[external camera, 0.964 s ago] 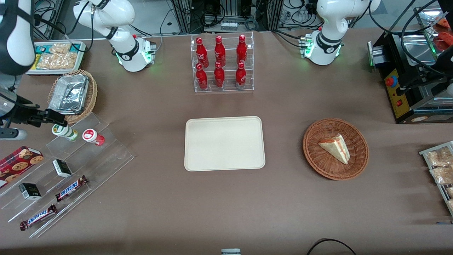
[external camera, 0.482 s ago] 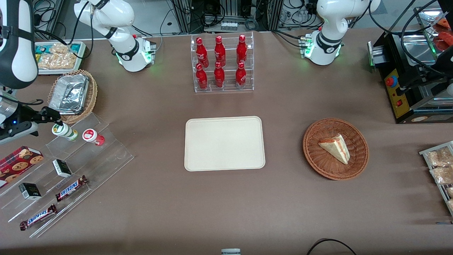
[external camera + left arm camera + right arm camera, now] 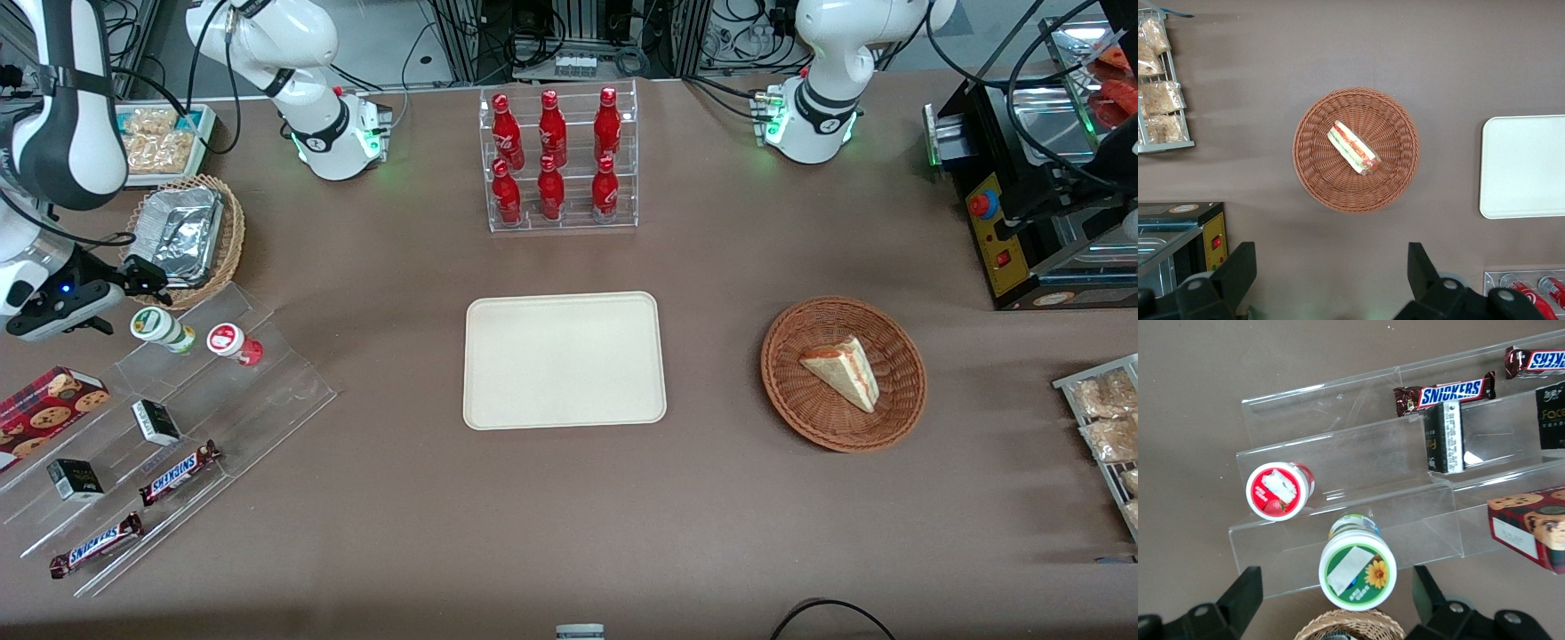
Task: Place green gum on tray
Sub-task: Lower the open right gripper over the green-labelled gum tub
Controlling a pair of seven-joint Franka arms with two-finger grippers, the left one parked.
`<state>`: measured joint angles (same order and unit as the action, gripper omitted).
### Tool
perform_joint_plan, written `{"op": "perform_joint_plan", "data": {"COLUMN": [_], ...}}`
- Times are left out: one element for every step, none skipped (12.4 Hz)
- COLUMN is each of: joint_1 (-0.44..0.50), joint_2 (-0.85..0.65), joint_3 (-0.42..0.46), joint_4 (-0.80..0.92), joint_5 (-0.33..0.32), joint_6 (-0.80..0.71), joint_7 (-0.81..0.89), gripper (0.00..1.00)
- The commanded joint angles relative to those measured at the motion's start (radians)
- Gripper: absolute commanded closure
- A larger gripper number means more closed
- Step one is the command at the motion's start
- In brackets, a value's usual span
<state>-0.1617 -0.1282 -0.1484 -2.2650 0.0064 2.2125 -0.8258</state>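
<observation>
Setting: a brown table at the working arm's end, the right arm poised over a snack display.
Tray: the cream tray lies bare mid-table, well apart from the display.
Display: a clear stepped acrylic rack carries Snickers bars and small boxes on its lower steps.
Gripper: the gripper hangs well above the rack's top step, its fingers spread wide and grasping nothing.
Green gum: the green gum stands on the top step, beside the red-lidded bottle, its lid centred between the spread fingers.
Handling: a light, rigid little bottle, probably smooth and liable to tip; best pinched across the body just under the lid.
</observation>
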Motion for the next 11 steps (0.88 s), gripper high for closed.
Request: {"op": "perform_joint_plan", "data": {"joint_1": [0.001,0.001,-0.001,-0.001,-0.001,-0.001,-0.001,-0.001,-0.001,-0.001,-0.001], "joint_2": [-0.034,-0.028,-0.019,-0.008,-0.002,0.005,0.013,0.021,0.030,0.036,0.041], "joint_3": [-0.003,-0.003,-0.010,-0.013,-0.020,-0.026,-0.026,-0.026,-0.026,-0.028,-0.026], "joint_4": [-0.062,-0.070,-0.070,-0.070,-0.071,-0.071,-0.070,-0.070,-0.070,-0.070,-0.070], "joint_5": [0.000,0.000,0.000,0.000,0.000,-0.002,-0.002,-0.002,0.000,-0.002,0.000], "joint_6": [0.061,0.085,0.101,0.108,0.111,0.119,0.128,0.134,0.136,0.144,0.150], "joint_7": [-0.016,-0.036,-0.058,-0.074,-0.076,-0.078,-0.078,-0.078,-0.078,-0.078,-0.078], "gripper": [0.00,0.00,0.00,0.00,0.00,0.00,0.00,0.00,0.00,0.00,0.00]}}
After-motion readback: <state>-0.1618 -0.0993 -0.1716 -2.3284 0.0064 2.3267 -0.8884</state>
